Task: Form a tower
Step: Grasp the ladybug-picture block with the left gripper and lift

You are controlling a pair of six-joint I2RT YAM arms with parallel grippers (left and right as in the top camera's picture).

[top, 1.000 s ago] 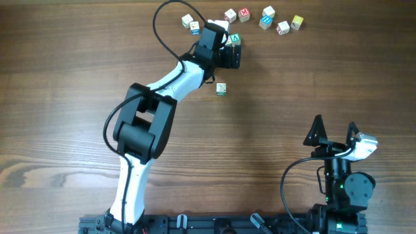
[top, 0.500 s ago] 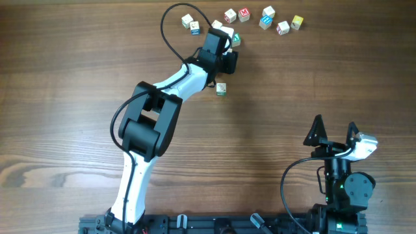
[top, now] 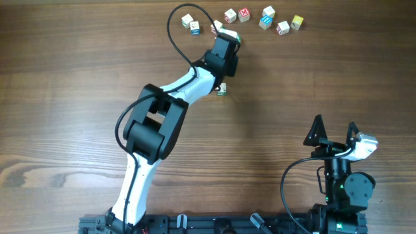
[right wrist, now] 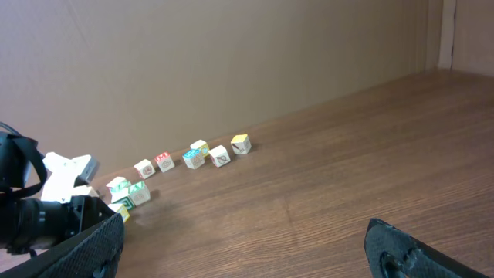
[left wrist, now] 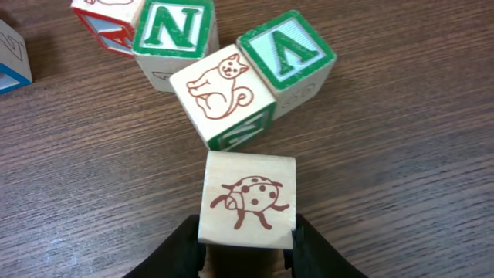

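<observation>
Left fingers (left wrist: 245, 236) narrowed onto ladybug cube (left wrist: 247, 199); right fingers (top: 335, 123) wide, empty; three green-marked cubes (left wrist: 222, 93) beyond.

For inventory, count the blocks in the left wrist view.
6. The ladybug block in the left hand; cat block ahead; V block beside it; N block, red-edged block at top; blue-edged block at left edge. Others may sit offscreen.

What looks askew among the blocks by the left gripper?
The cat block sits twisted, pressed against the V block. The ladybug block sits square between the left gripper fingers. Nothing looks damaged.
</observation>
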